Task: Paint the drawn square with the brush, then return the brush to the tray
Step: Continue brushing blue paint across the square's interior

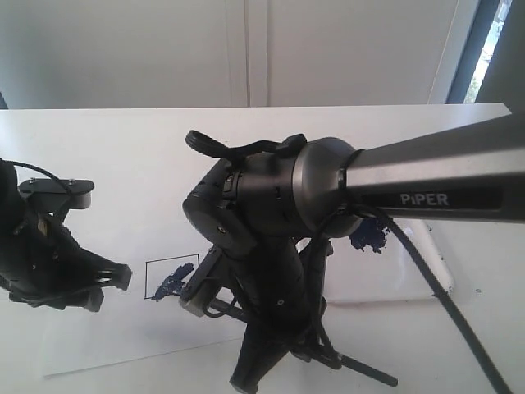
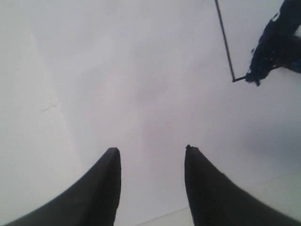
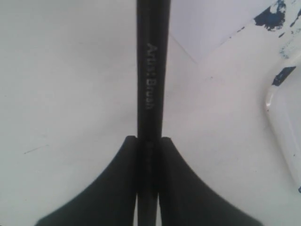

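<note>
The brush (image 3: 150, 70), a black handle printed "Artist Brush", is clamped between my right gripper's (image 3: 149, 137) shut fingers; its tip is out of view. In the exterior view a thin black stick, likely the handle (image 1: 369, 372), juts out low beside the right arm (image 1: 271, 312). The drawn square (image 1: 172, 279) on the white paper (image 1: 107, 345) has a dark blue smear inside, and shows in the left wrist view as the square's corner and smear (image 2: 273, 47). My left gripper (image 1: 107, 287) hovers open and empty just left of the square, over the paper (image 2: 150, 149). The white tray (image 1: 426, 275) holds a blue paint blob (image 1: 369, 238).
The right arm's big body hides the ground between the square and the tray. The tray's rim (image 3: 278, 110) and blue splatters (image 3: 270, 14) lie close to the held brush. White table (image 1: 123, 148) stretches behind, with a wall beyond.
</note>
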`<state>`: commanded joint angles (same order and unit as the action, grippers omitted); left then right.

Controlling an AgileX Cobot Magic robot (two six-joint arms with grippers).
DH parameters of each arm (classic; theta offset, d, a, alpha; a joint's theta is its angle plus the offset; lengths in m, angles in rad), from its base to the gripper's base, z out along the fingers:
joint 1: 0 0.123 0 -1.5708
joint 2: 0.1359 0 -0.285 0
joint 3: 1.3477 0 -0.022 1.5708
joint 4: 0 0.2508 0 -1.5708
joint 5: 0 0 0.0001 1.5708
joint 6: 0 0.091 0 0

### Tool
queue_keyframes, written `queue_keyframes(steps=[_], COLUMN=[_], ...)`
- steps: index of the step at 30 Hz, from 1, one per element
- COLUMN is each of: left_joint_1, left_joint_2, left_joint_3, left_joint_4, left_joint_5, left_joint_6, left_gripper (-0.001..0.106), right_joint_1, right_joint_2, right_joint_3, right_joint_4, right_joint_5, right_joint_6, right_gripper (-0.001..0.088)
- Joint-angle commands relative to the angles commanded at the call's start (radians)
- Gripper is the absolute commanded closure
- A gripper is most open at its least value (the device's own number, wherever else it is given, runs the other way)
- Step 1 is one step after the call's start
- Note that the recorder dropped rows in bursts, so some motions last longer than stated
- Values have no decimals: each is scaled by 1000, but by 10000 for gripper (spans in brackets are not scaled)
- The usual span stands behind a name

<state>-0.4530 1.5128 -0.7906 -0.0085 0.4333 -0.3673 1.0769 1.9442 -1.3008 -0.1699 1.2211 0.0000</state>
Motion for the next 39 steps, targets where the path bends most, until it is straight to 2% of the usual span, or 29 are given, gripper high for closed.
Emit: queue_keyframes(steps=[4,13,15,19,30,36,39], left_joint_1=[0,2,2,2,2,2,2], left_joint_2=[69,202,209,209,209,209,209], left_joint_3=[0,-2,-2,-2,-2,-2,-2], left_joint_4=[-107,-109,-109,-109,-107,-107,-107], left_joint_5=[-23,2,14,28,37,37,37], left_joint_6=[111,110,110,110,110,110,110], left_gripper=[575,575,575,575,575,575,575], right_joint_1=[2,10,10,6,-59,-59,-49], right_joint_2=[0,0,0,0,0,0,0], right_joint_3=[0,0,0,0,0,0,0], right_joint_4=[29,33,27,-71,-78,24,37], right_joint_5=[0,0,0,0,0,0,0], right_joint_6=[-23,-23,-23,-15,-15,-43,-47], right_gripper=[868,868,868,868,868,868,868])
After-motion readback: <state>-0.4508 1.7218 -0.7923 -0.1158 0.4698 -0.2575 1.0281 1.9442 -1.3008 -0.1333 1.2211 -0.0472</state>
